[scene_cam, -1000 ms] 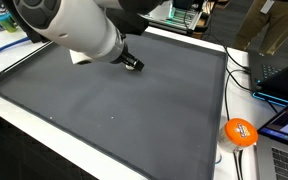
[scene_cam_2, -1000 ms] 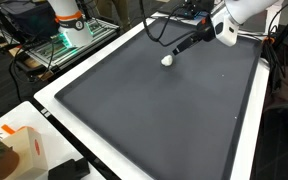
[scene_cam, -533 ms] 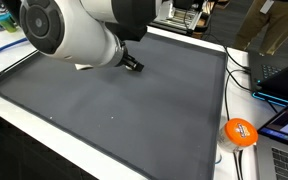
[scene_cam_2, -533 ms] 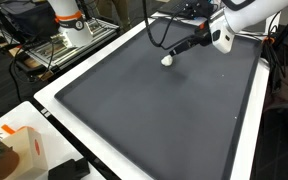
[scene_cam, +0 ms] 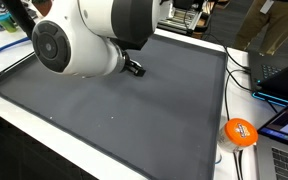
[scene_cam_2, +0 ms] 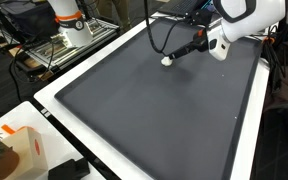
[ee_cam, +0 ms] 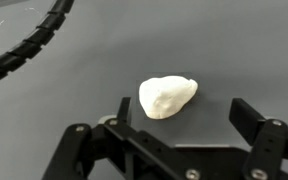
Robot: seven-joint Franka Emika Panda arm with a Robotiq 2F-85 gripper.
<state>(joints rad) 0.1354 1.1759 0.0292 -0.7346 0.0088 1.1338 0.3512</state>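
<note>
A small white lumpy object (ee_cam: 167, 96) lies on the dark grey mat (ee_cam: 74, 100). It also shows in an exterior view (scene_cam_2: 167, 59) near the mat's far edge. My gripper (ee_cam: 189, 113) is open just above the mat, its two black fingers spread, and the white object sits between them, not gripped. In an exterior view the gripper (scene_cam_2: 187, 48) hangs right next to the object. In the other exterior view (scene_cam: 134, 67) the black gripper mostly hides the object.
The mat (scene_cam: 134, 110) lies on a white table. An orange-lidded jar (scene_cam: 240, 131) and laptops (scene_cam: 284, 75) sit beside one edge. A black cable (ee_cam: 24, 55) crosses the wrist view. A cardboard box (scene_cam_2: 19, 150) and another robot base (scene_cam_2: 69, 25) stand outside the mat.
The gripper has moved a little closer to the white object. The object has not moved.
</note>
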